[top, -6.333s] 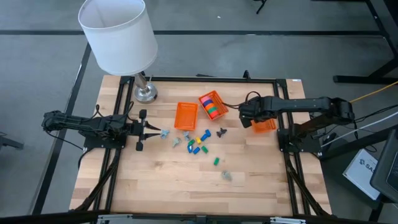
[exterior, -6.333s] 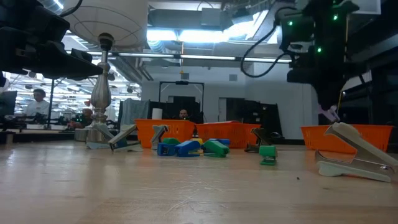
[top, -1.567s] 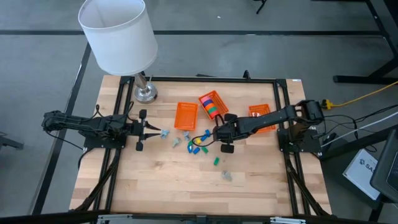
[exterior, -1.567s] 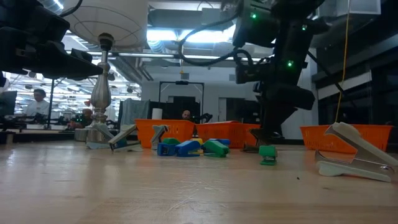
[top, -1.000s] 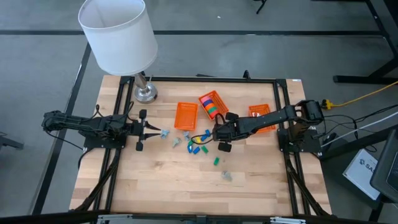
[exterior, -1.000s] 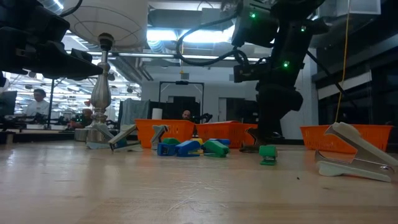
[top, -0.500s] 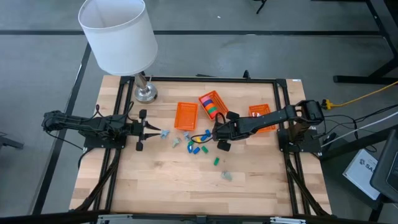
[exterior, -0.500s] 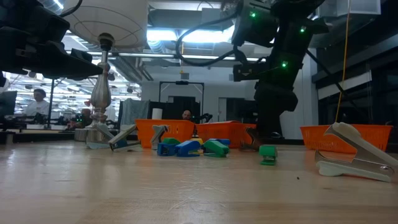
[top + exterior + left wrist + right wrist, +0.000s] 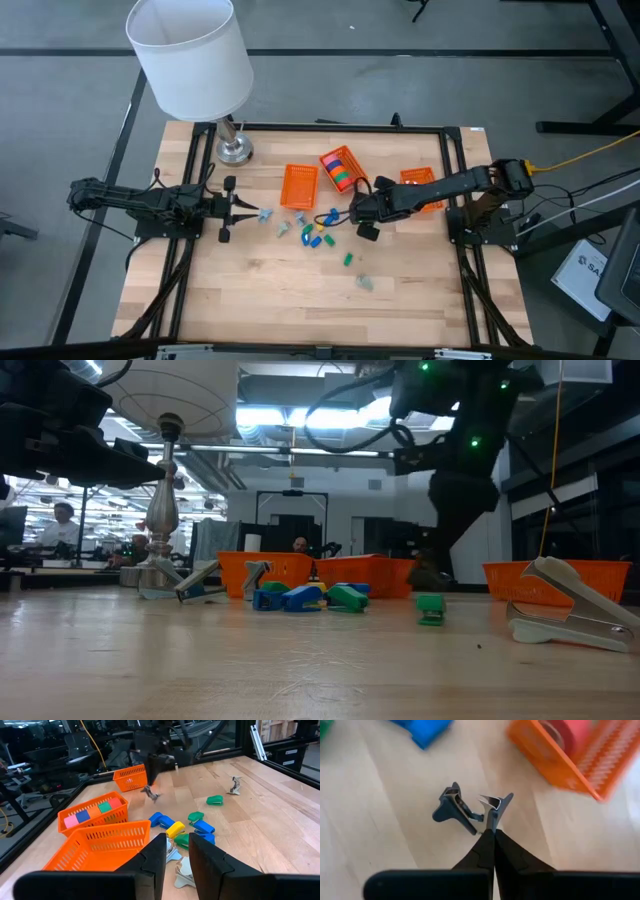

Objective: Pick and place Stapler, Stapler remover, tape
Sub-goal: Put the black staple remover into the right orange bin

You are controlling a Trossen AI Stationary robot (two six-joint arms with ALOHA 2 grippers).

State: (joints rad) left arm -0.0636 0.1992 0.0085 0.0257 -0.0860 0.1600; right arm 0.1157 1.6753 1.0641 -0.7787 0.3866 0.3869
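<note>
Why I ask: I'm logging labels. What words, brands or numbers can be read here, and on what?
"SA": start of a print on the white box on the floor right of the table; the rest is too small to read.
Nothing readable on the orange baskets or the tape.

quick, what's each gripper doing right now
Left gripper: slightly open, holding nothing, parked at the left of the table.
Right gripper: shut on the dark staple remover, pinching one of its wings.
</note>
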